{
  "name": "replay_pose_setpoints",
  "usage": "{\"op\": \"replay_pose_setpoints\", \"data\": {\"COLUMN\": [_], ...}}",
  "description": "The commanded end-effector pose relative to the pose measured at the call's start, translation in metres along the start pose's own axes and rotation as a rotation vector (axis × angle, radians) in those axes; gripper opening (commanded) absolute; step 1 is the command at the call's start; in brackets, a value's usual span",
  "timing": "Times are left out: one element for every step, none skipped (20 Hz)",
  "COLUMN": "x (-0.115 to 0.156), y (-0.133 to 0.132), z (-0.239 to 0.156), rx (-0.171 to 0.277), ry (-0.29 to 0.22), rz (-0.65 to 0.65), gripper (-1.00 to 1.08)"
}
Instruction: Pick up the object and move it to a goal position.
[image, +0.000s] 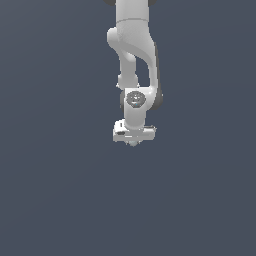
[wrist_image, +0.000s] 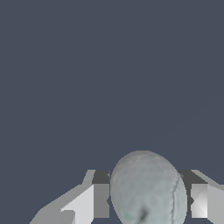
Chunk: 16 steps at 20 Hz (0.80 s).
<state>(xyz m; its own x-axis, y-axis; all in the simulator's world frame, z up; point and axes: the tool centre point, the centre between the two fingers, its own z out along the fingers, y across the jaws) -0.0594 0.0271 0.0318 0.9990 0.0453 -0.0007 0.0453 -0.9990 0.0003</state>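
Note:
The object, a pale grey-blue ball (wrist_image: 146, 181), sits between the two fingers of my gripper (wrist_image: 150, 202) in the wrist view. One finger (wrist_image: 101, 200) lies against one side of the ball and the other finger (wrist_image: 199, 200) is close against the opposite side. The gripper is shut on the ball. In the exterior view the white arm hangs from the top centre, with the gripper (image: 132, 142) pointing down near the middle. There the ball is too small and too hidden under the hand to make out.
Behind the arm and gripper both views show only a plain dark blue-grey surface, without edges, containers or other objects. No goal marker shows in either view.

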Motion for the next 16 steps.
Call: {"op": "replay_pose_setpoints", "data": {"x": [0.005, 0.007, 0.009, 0.012, 0.015, 0.018, 0.021, 0.025, 0.028, 0.032, 0.036, 0.040, 0.044, 0.048, 0.052, 0.056], "y": [-0.009, -0.013, -0.018, -0.023, -0.028, -0.034, -0.040, -0.047, -0.053, -0.060, -0.067, -0.074, -0.082, -0.089, -0.096, -0.104], "z": [-0.009, -0.014, -0.019, -0.024, -0.030, -0.036, -0.042, -0.049, -0.056, -0.064, -0.071, -0.078, -0.086, -0.094, -0.102, -0.110], "rx": [0.000, 0.000, 0.000, 0.000, 0.000, 0.000, 0.000, 0.000, 0.000, 0.000, 0.000, -0.001, -0.001, -0.001, -0.001, -0.001], "ry": [0.001, 0.001, 0.001, 0.001, 0.001, 0.001, 0.001, 0.001, 0.001, 0.001, 0.001, 0.001, 0.001, 0.001, 0.001, 0.001], "rz": [-0.001, -0.001, -0.001, -0.001, -0.001, -0.001, -0.001, -0.001, -0.001, -0.001, -0.001, -0.001, -0.001, -0.001, -0.001, -0.001], "gripper": [-1.00, -1.00, -1.00, -1.00, -1.00, -1.00, -1.00, -1.00, -1.00, -1.00, -1.00, -1.00, -1.00, -1.00, -1.00, -1.00]}}
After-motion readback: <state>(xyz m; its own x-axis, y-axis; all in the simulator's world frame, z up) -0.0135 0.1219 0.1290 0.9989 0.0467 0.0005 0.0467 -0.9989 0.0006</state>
